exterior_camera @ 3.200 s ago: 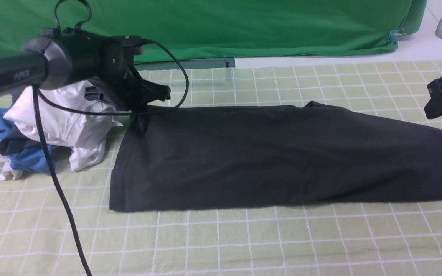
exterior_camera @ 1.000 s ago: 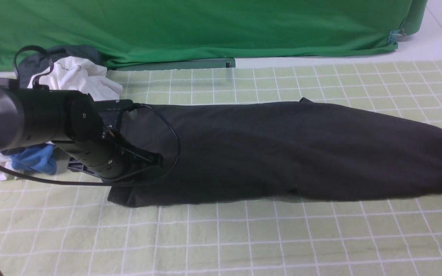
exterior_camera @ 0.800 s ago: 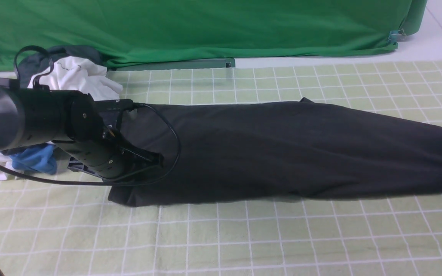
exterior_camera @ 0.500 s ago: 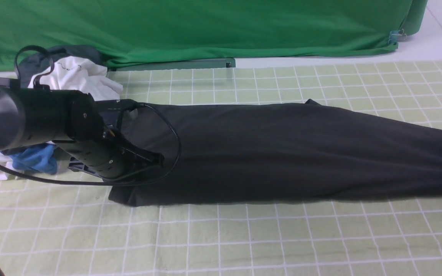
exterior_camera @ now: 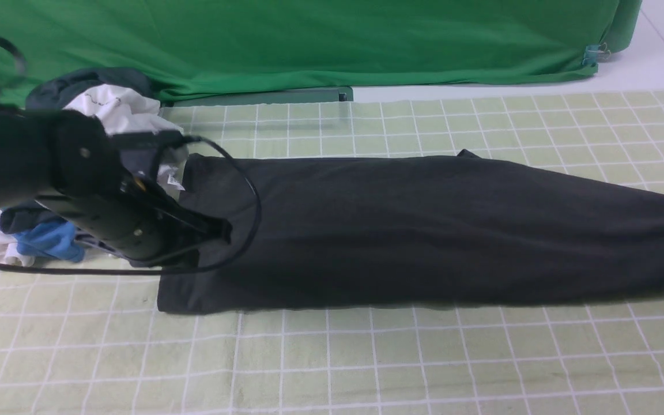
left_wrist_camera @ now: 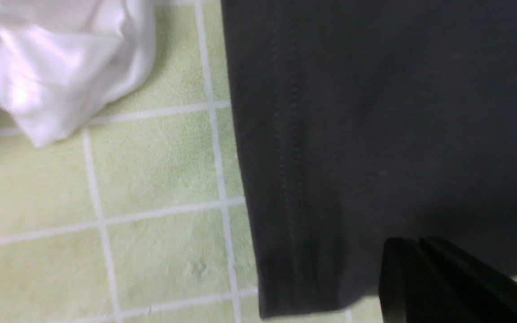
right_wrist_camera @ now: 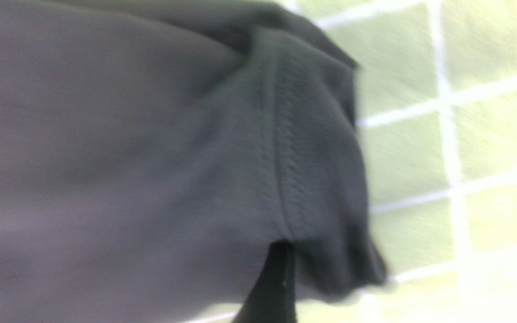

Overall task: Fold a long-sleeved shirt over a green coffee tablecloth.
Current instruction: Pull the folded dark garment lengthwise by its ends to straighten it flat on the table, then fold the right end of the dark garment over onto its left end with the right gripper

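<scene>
Left arm is shifting further to the robot's left and a bit up versus half a second ago, and it is blurring in the front view. The left gripper point(exterior_camera: 219, 230) is hovering over the left end of the long-sleeved shirt point(exterior_camera: 424, 230), jaws pressed together. In the left wrist view its black tips point(left_wrist_camera: 420, 273) are sitting over the stitched hem, and no cloth is pinched. The shirt is lying flat and stretched sideways across the green coffee tablecloth point(exterior_camera: 366, 357), with its right end running off the frame edge. The right gripper point(right_wrist_camera: 409, 269) is not showing in the front view. In the right wrist view its fingers point(right_wrist_camera: 269, 291) are standing wide apart, gripping nothing, with the shirt's ribbed edge hanging between them. A pile of white garments point(exterior_camera: 119, 106) and a blue garment point(exterior_camera: 49, 242) are sitting just left of the shirt. A black cable point(exterior_camera: 251, 190) is looping off the left wrist. A plain green sheet point(exterior_camera: 309, 40) is hanging behind.
</scene>
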`<state>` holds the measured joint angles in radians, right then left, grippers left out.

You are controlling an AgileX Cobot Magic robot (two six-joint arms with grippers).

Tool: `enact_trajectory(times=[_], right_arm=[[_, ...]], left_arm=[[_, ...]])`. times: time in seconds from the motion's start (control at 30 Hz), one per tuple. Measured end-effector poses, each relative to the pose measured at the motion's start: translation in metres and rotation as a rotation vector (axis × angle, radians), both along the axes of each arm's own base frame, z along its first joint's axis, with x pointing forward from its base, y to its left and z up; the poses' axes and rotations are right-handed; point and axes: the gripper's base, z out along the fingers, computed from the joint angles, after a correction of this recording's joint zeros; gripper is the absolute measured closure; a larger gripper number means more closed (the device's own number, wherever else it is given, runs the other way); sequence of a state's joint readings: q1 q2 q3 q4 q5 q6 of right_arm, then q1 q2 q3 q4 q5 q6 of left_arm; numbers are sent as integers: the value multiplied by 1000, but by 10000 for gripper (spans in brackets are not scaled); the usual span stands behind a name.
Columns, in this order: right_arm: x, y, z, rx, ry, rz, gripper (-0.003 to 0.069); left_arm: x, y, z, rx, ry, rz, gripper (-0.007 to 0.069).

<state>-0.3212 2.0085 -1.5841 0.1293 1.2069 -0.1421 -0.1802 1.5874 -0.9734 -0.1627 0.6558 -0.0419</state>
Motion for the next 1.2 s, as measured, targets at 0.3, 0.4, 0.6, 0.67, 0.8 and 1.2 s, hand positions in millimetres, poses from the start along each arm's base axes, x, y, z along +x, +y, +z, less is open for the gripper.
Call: enact_trajectory(times=[0.3, 0.4, 0.6, 0.67, 0.8, 1.2], right_arm=[[4, 5, -1, 49, -37, 7, -19], [8, 4, -6, 45, -50, 5, -17], [19, 5, -47, 62, 2, 9, -6], [21, 6, -57, 64, 22, 33, 29], [23, 8, -58, 66, 18, 69, 180], [27, 0, -16, -47, -6, 83, 608]], left_arm=[[-29, 4, 59, -38, -148, -6, 613], [-32, 4, 63, -45, -160, -5, 613], [-36, 5, 64, -44, -136, -10, 613], [-36, 5, 64, -43, -132, -11, 613], [-37, 5, 63, -42, -128, -13, 613], [-47, 6, 74, -25, -141, -56, 613]])
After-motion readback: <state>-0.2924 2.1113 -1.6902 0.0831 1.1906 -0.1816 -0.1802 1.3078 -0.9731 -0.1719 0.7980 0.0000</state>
